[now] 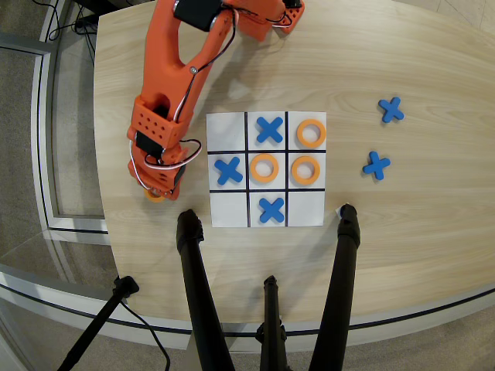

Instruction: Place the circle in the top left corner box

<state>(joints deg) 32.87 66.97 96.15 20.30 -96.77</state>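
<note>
Tripod legs (197, 294) rise nearest. At nine o'clock off the sheet (267, 169), my end effector (157, 190) covers the circle (155, 195) on the counter (418, 232); I cannot tell its opening.

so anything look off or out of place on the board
Nothing is spilled or damaged. Two blue X pieces lie off the sheet on its right, and an orange ring sits off it on the left, mostly hidden under the tool.

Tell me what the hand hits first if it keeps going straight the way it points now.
The hand points down at the table left of the sheet. An orange ring peeks out under it, so it would likely meet that ring first. Height above it is unclear.
</note>
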